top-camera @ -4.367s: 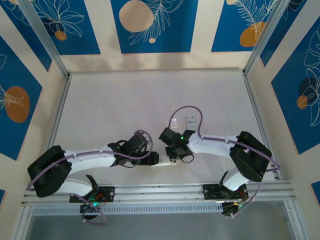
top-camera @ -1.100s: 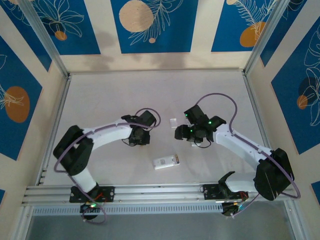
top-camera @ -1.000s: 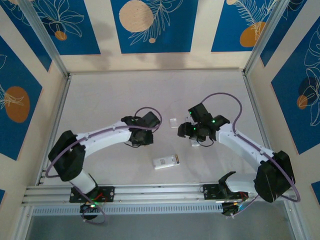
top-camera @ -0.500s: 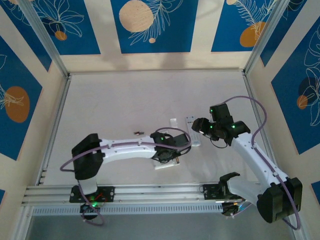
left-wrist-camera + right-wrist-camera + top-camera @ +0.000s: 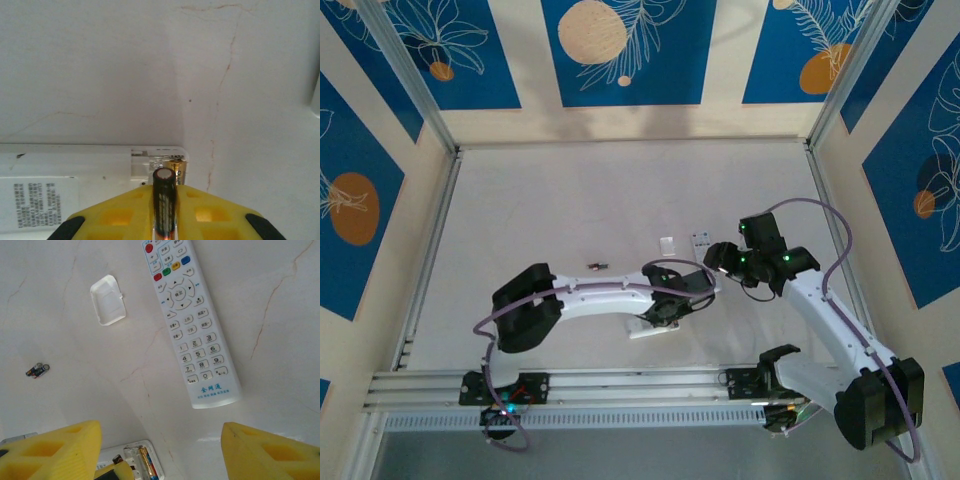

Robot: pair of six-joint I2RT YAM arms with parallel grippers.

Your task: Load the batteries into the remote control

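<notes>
- I'm looking at the battery (image 5: 164,200) in the left end effector (image 5: 165,189): a slim dark cylinder with a pale end cap and a copper-orange band at the near end.
- The yellow fingers (image 5: 120,212) are clamping on it from both sides, and its tip is pointing at the open compartment.
- The remote (image 5: 65,167) is lying back-up on the counter (image 5: 100,65) with its label sticker showing. Another battery (image 5: 175,167), gold-toned, is already sitting in the bay.
- Two spare batteries (image 5: 37,370) are lying together out on the counter, well apart from the remote.
- The battery cover (image 5: 107,306) is lying loose beside the second remote (image 5: 187,320), which is facing buttons-up.
- The left arm (image 5: 590,297) is reaching across to the right, low over the remote.
- The right arm (image 5: 830,320) is bending inward, with the right end effector (image 5: 160,437) hovering above the counter. Its fingers are standing wide apart and gripping nothing.
</notes>
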